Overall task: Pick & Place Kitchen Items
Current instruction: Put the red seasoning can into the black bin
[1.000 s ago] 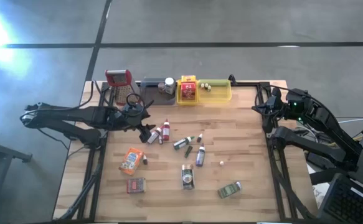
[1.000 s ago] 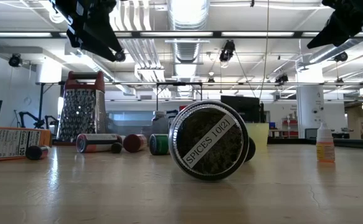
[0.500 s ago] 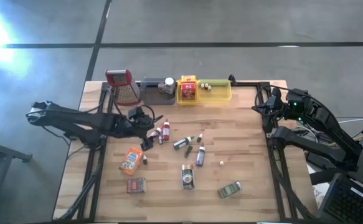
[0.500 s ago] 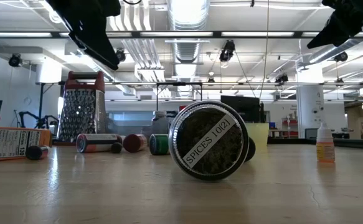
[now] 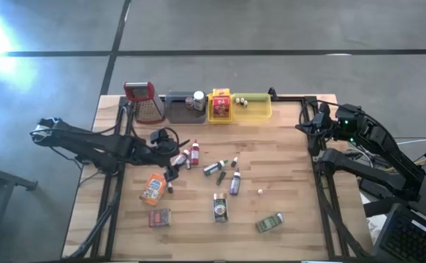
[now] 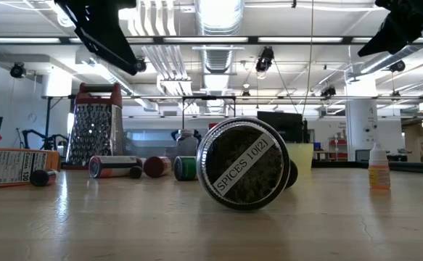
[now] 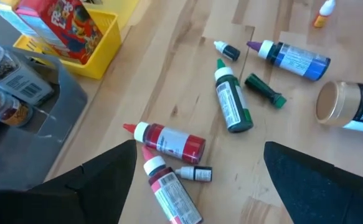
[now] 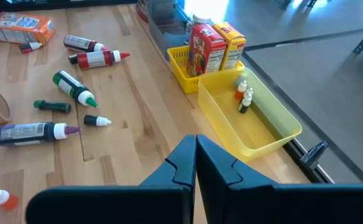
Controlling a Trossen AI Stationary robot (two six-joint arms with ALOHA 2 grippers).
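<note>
Left gripper (image 7: 197,186): hung over the wooden table (image 5: 286,161), jaws spread wide and empty, well above a pair of red bottles.
Nearest target: red-labelled bottle (image 7: 170,192) lay flat below the fingers, a tiny dark-capped vial (image 7: 193,173) touching its side.
Second red bottle (image 7: 169,140): lay flat just beyond, nozzle pointing roughly toward the grey tray (image 7: 41,118).
Handling, judged: small plastic squeeze bottles, light, round and smooth; likely to roll or squirt out of a pinch. Best taken across the labelled body, mid-length, not at the tapered cap.
In the way: the vial and the neighbouring red bottle crowded the nearest one; closing there risked catching two things at once.
Farther on: green bottle (image 7: 232,102), dark green marker-like tube (image 7: 264,90), blue bottle (image 7: 290,57), a jar on its side (image 7: 349,107), all loose and apart.
Near table edge: orange packet (image 5: 153,188), small tins (image 5: 220,207).
Far edge: yellow tray (image 5: 253,108) with a red box (image 5: 221,107); the grey tray held jars; grater (image 5: 144,101) at the corner.
Right gripper (image 8: 195,158): fingers pressed together, holding nothing, parked near the table's right side.
</note>
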